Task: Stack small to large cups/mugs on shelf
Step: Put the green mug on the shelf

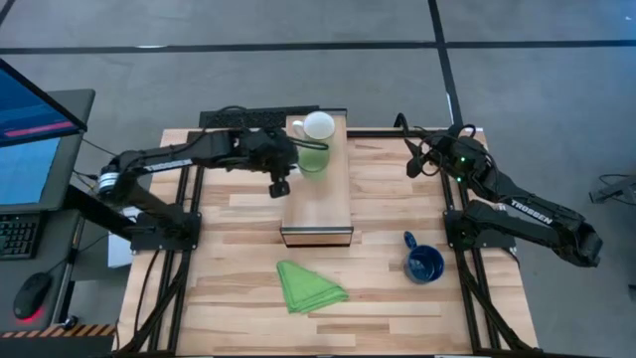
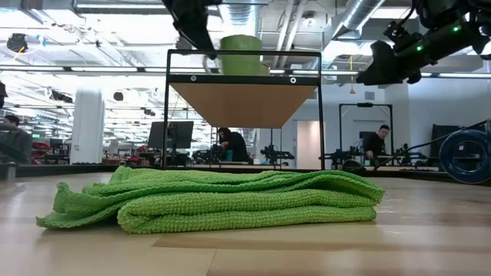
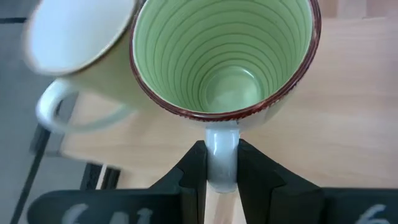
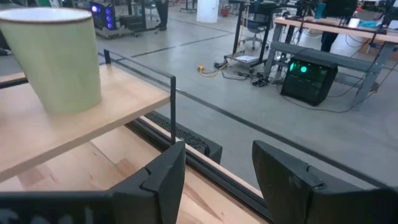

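The light-wood shelf [image 1: 318, 204] stands mid-table. A small white mug [image 1: 316, 127] stands on its far end. The light green mug [image 1: 314, 159] is just in front of it and seems to stand on the shelf top; it also shows in the low view [image 2: 241, 54] and the right wrist view [image 4: 56, 59]. My left gripper [image 1: 296, 159] is shut on the green mug's white handle. The dark blue mug [image 1: 424, 265] stands on the tabletop at the near right. My right gripper [image 1: 415, 159] is open and empty, right of the shelf and above the table. My left gripper pinches the green mug's white handle [image 3: 221, 155] between its two fingers [image 3: 189, 174], one on each flat side of the loop. The fingers come from the table's left side. The mug is upright, mouth up, and its base seems to rest on the shelf top [image 4: 106, 106].
A folded green cloth [image 1: 310, 285] lies on the table in front of the shelf's near end. A thin black metal frame [image 2: 244, 52] runs around the shelf's far end. The near half of the shelf top [image 1: 320, 209] is bare wood.
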Robot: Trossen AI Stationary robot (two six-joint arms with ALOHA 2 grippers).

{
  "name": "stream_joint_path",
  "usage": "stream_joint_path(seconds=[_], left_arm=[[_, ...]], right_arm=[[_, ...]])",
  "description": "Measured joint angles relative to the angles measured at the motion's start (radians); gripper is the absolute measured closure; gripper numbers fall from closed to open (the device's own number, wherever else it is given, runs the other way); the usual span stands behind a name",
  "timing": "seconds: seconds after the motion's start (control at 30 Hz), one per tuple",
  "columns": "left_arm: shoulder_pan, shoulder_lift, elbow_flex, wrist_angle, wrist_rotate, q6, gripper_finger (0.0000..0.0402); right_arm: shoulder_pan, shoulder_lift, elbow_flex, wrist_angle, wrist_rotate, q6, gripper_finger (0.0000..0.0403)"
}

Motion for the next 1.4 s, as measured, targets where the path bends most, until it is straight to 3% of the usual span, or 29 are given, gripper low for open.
stream_joint_path(seconds=[0.27, 0.6, 0.77, 0.9, 1.4], left_arm=[[0.043, 0.090, 0.058, -0.005, 0.070, 0.074, 0.0354], [0.123, 0.094, 0.059, 0.008, 0.215, 0.208, 0.0354], [0.159, 0.094, 0.059, 0.010, 0.238, 0.238, 0.0354], [0.183, 0.094, 0.059, 0.042, 0.326, 0.284, 0.0354], [0.176, 0.143, 0.059, 0.052, 0.321, 0.280, 0.0354]], right_arm=[[-0.001, 0.000, 0.000, -0.028, 0.000, -0.001, 0.0193], [-0.001, 0.000, 0.000, -0.040, 0.000, -0.001, 0.0193], [-0.001, 0.000, 0.000, -0.039, 0.000, -0.001, 0.0193], [-0.001, 0.000, 0.000, -0.037, 0.000, -0.001, 0.0193], [-0.015, 0.000, 0.000, -0.037, 0.000, -0.001, 0.0193]])
